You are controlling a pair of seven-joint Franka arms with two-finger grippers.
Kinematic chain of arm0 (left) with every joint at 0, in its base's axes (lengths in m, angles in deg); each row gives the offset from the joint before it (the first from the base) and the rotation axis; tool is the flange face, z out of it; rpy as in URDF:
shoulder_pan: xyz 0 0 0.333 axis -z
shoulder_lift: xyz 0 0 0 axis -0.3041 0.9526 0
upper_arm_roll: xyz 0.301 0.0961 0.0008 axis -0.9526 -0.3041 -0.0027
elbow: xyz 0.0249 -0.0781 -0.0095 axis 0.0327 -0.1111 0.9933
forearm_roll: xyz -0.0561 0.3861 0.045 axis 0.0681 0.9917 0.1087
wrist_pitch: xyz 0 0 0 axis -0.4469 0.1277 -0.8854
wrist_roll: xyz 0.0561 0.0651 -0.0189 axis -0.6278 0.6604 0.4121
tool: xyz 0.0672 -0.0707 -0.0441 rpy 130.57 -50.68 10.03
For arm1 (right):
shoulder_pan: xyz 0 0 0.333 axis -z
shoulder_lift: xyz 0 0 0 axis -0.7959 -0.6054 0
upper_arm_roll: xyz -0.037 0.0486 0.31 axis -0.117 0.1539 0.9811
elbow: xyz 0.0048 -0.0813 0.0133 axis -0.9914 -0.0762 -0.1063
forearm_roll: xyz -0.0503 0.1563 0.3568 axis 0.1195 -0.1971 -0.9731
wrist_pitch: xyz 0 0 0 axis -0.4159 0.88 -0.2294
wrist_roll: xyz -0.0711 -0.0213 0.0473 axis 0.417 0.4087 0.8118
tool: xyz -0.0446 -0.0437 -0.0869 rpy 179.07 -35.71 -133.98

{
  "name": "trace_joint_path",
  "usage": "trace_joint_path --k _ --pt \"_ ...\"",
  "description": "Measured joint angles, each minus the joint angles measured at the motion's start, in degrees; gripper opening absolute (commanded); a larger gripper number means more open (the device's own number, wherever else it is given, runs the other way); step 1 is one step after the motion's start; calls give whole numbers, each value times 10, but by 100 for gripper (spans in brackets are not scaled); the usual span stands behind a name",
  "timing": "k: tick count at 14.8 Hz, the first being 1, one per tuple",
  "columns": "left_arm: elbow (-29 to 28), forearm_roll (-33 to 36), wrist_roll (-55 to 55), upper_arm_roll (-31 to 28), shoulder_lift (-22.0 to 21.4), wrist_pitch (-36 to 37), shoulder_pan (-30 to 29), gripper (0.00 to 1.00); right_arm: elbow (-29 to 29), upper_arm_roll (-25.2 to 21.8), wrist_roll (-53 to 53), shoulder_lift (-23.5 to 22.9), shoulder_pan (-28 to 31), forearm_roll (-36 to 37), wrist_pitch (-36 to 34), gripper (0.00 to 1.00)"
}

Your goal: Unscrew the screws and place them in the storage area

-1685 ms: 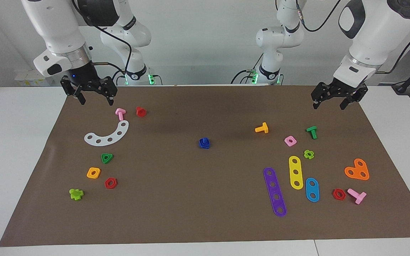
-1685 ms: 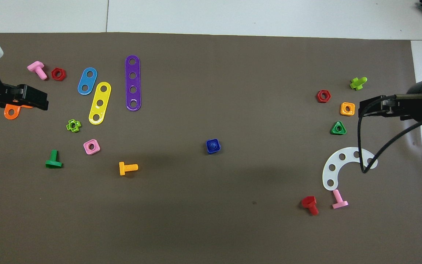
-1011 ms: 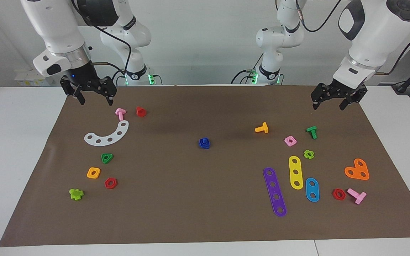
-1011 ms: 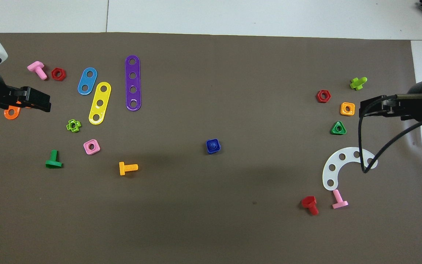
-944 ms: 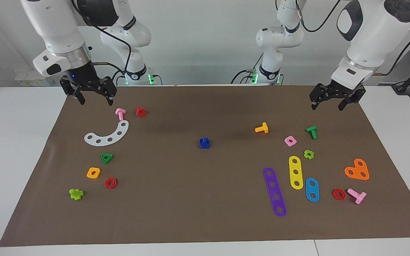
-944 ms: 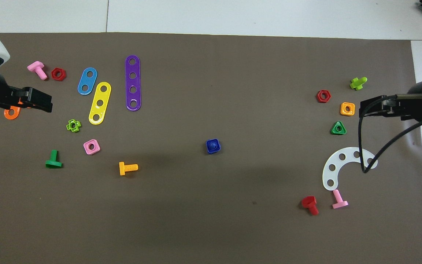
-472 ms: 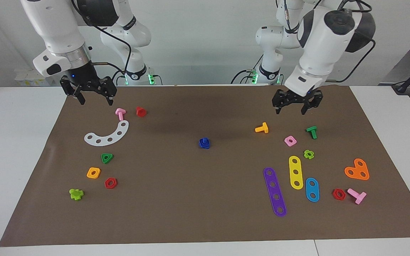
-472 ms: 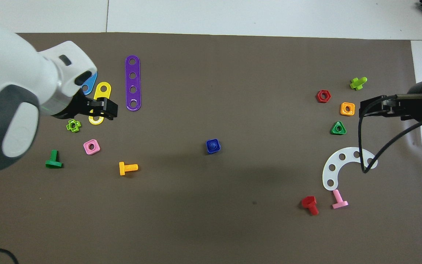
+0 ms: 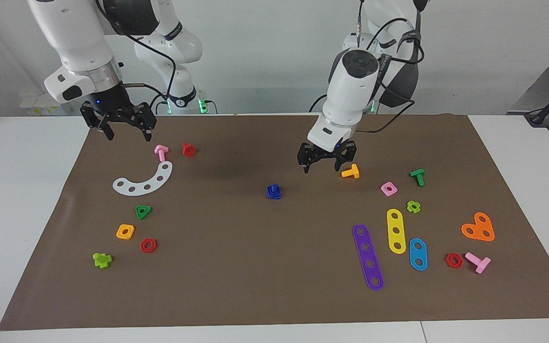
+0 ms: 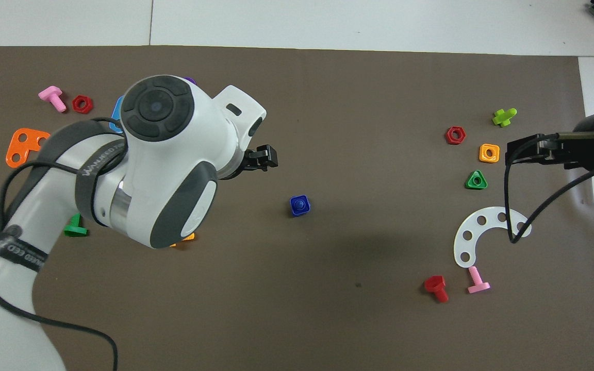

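The dark-blue screw (image 9: 273, 191) sits screwed into a dark-blue square nut in the middle of the brown mat; it also shows in the overhead view (image 10: 300, 205). My left gripper (image 9: 321, 166) is open and empty. It hangs well above the mat between the orange bolt (image 9: 350, 172) and the screw, touching neither; its tip shows in the overhead view (image 10: 265, 157). My right gripper (image 9: 129, 135) is open and empty and waits above the mat by the green triangular nut. The storage area (image 9: 169, 216) is bare mat by the white curved strip (image 9: 143, 181).
A green triangular nut (image 9: 143, 211), an orange square nut (image 9: 125, 231) and a red hex nut (image 9: 148, 245) lie by the storage area. Purple (image 9: 368, 257), yellow (image 9: 396, 231) and blue (image 9: 418, 254) strips and several bolts and nuts lie toward the left arm's end.
My left arm has swung in from the left arm's end of the table toward the middle, and its gripper has come lower, but is still well above the mat. The right arm has not moved.
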Motion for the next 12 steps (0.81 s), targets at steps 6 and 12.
trace_joint_path --k 6,12 --pt "-6 0 62 -1 92 -105 69 88 0 0 0 0 0 0 0 100" --pt "-48 0 65 -3 124 -162 91 81 0 0 0 0 0 0 0 100"
